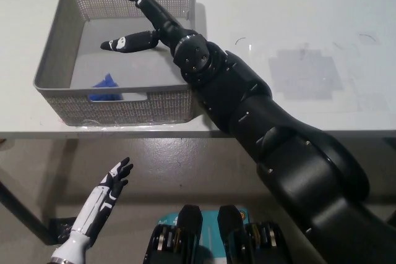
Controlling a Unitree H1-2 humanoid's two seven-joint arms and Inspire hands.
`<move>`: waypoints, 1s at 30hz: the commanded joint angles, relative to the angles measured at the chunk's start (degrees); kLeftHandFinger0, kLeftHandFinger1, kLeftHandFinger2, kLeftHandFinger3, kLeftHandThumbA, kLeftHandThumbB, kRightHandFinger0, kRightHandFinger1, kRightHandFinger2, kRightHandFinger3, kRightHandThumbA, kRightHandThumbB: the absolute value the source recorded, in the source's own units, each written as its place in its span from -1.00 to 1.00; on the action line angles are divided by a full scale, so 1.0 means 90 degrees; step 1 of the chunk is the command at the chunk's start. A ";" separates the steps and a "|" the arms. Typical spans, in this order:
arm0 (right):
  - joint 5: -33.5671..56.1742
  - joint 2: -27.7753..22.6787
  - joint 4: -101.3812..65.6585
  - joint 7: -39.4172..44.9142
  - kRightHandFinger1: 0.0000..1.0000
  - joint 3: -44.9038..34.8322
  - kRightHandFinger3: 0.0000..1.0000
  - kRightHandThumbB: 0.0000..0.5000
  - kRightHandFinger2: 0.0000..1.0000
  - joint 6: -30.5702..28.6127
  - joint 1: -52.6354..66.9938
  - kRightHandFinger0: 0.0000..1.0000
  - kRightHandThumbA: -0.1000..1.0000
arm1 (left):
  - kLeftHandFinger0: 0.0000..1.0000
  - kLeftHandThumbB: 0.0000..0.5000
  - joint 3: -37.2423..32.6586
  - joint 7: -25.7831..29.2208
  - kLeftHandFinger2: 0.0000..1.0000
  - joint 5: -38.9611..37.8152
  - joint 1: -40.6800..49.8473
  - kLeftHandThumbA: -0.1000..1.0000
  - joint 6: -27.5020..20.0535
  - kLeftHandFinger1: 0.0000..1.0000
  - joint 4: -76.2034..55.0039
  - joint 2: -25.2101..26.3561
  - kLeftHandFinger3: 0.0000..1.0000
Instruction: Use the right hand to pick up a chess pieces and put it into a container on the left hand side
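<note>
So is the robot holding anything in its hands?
No. The right hand is open over the basket, the blue chess piece lies inside, and the left hand is open in front of the table.

desk [297, 4]: white top, spanning the upper part of the view; its front edge runs straight across the middle of the picture
clear sheet [346, 72]: lies flat on the desk toward the right edge, faint outline, near the front edge
grey patch [305, 74]: dull square area within the clear sheet, right of the desk's middle
floor [154, 171]: grey-beige, seen below the desk's front edge
desk leg [21, 211]: dark bar slanting down at the lower left, under the desk's left end
teal object [207, 227]: small part showing on the floor at the bottom middle, too hidden to identify
</note>
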 commanded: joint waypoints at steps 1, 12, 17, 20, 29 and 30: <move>0.0055 -0.0107 -0.0207 0.0104 1.00 -0.0123 1.00 0.63 1.00 -0.0167 -0.0509 1.00 1.00 | 1.00 0.00 -0.0031 -0.0074 1.00 0.0027 -0.0085 1.00 -0.0261 1.00 -0.0041 0.0120 1.00; 0.0089 -0.0604 -0.1016 -0.0049 1.00 -0.0366 1.00 0.75 1.00 -0.0631 -0.0758 1.00 1.00 | 1.00 0.02 -0.0038 -0.0113 1.00 -0.0012 -0.0072 1.00 -0.0227 1.00 -0.0041 0.0111 1.00; 0.0029 -0.1039 -0.2740 0.0076 1.00 -0.0488 1.00 0.60 1.00 -0.0408 -0.0361 1.00 1.00 | 1.00 0.04 0.0026 -0.0071 1.00 -0.0078 -0.0076 1.00 -0.0319 1.00 0.0040 0.0094 1.00; 0.0002 -0.1390 -0.4305 0.0344 1.00 -0.0489 1.00 0.55 1.00 0.0028 0.0265 1.00 1.00 | 1.00 0.00 0.0049 -0.0027 1.00 -0.0094 -0.0023 1.00 -0.0408 1.00 0.0093 0.0057 1.00; 0.0221 -0.2396 -0.8051 0.0612 1.00 -0.0992 1.00 0.29 1.00 0.0547 0.2288 1.00 1.00 | 1.00 -0.03 0.0223 0.0147 1.00 -0.0003 0.0187 1.00 -0.0152 1.00 -0.0189 0.0110 1.00; 0.0260 -0.2458 -0.8295 0.0633 1.00 -0.1036 1.00 0.29 1.00 0.0615 0.2469 1.00 1.00 | 1.00 -0.04 0.0223 0.0148 1.00 -0.0005 0.0200 1.00 -0.0176 1.00 -0.0164 0.0104 1.00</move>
